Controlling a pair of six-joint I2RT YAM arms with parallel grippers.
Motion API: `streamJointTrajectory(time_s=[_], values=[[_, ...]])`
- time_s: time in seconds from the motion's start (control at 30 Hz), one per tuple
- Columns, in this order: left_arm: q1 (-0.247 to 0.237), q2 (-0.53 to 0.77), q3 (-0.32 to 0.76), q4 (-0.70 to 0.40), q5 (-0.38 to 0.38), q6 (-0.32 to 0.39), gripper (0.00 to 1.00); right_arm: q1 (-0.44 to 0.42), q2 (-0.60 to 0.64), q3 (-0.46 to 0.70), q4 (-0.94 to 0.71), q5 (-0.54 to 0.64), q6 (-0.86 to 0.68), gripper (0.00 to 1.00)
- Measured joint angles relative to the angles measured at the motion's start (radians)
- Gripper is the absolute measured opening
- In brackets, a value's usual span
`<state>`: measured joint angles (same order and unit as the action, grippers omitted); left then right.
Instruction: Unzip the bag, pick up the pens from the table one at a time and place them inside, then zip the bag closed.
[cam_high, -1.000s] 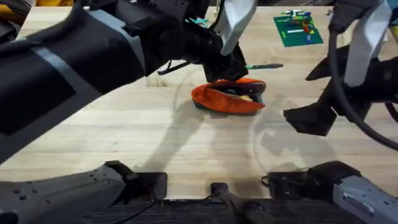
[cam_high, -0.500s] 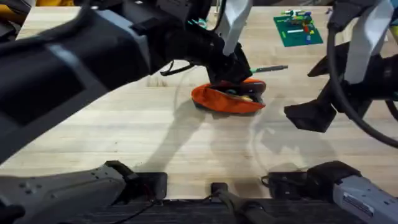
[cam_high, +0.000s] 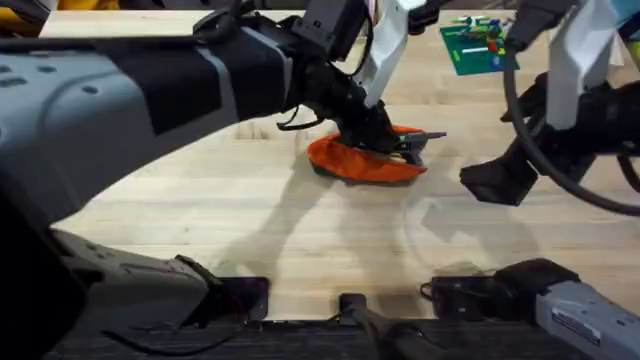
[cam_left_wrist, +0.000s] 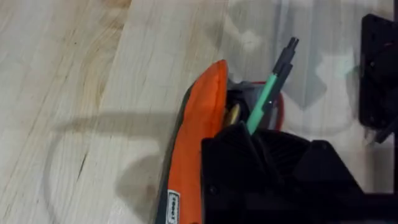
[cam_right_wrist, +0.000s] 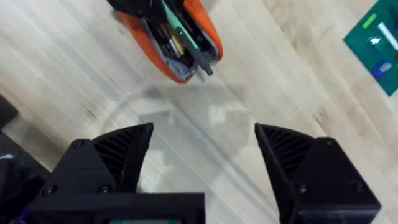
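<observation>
An orange bag (cam_high: 365, 160) is seen lying on the pale wooden counter (cam_high: 300, 230), just above the centre of the overhead view. Its zipper is open, and dark items can be made out inside the mouth.

The left arm is stretched from the 7 o'clock corner across the middle, large and dark under the camera. Its left end effector (cam_high: 385, 138) is placed right over the bag's open mouth and is clenched on a light green pen (cam_left_wrist: 266, 93). The pen is held tilted, with its lower part down in the opening and its dark tip end projecting past the bag's end, toward 3 o'clock in the overhead view.

The right end effector (cam_right_wrist: 202, 165) is seen hanging above bare counter at about 3 o'clock from the bag, well apart from it. Its two black fingers (cam_right_wrist: 118, 152) are spread wide and nothing is held between them.

A green board (cam_high: 478, 45) with small coloured parts is seen lying at about 1 o'clock, near the far edge of the counter.
</observation>
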<state>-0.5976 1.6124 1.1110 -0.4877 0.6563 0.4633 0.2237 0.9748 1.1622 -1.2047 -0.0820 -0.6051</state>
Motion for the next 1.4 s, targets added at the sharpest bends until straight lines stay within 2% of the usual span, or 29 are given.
streamJointTrajectory(time_s=[0.2,0.33,0.57,0.73,1.0,1.1,1.17,1.27,1.33,1.4], values=[[0.000,0.012,0.000,-0.007,-0.169,0.000,0.042,0.000,0.032,0.000,0.001,0.004,0.007,0.997],[-0.001,0.012,0.000,-0.019,-0.229,0.000,0.042,0.000,0.035,0.000,0.002,0.007,0.007,0.998],[-0.006,0.012,0.006,-0.096,-0.251,0.005,0.042,0.000,0.035,0.000,0.002,0.007,0.007,0.997],[-0.006,0.013,0.007,-0.163,-0.257,0.072,0.042,0.000,0.035,0.000,0.002,0.007,0.007,0.997],[-0.006,0.018,0.008,-0.164,-0.262,0.192,0.042,0.000,0.035,0.000,0.002,0.007,0.014,0.997],[-0.006,0.019,0.008,-0.165,-0.264,0.216,0.053,0.000,0.035,0.000,0.002,0.007,0.015,0.997],[-0.006,0.018,0.008,-0.165,-0.265,0.232,0.218,0.000,0.035,0.000,0.002,0.007,0.019,0.997],[-0.006,0.018,0.008,-0.168,-0.266,0.239,0.702,0.000,0.035,0.000,0.002,0.007,0.022,0.998],[-0.006,0.019,0.008,-0.167,-0.265,0.240,0.953,0.000,0.035,0.000,0.002,0.007,0.022,0.998],[-0.006,0.019,0.008,-0.163,-0.265,0.242,0.989,0.000,0.035,0.000,0.002,0.007,0.022,0.998]])
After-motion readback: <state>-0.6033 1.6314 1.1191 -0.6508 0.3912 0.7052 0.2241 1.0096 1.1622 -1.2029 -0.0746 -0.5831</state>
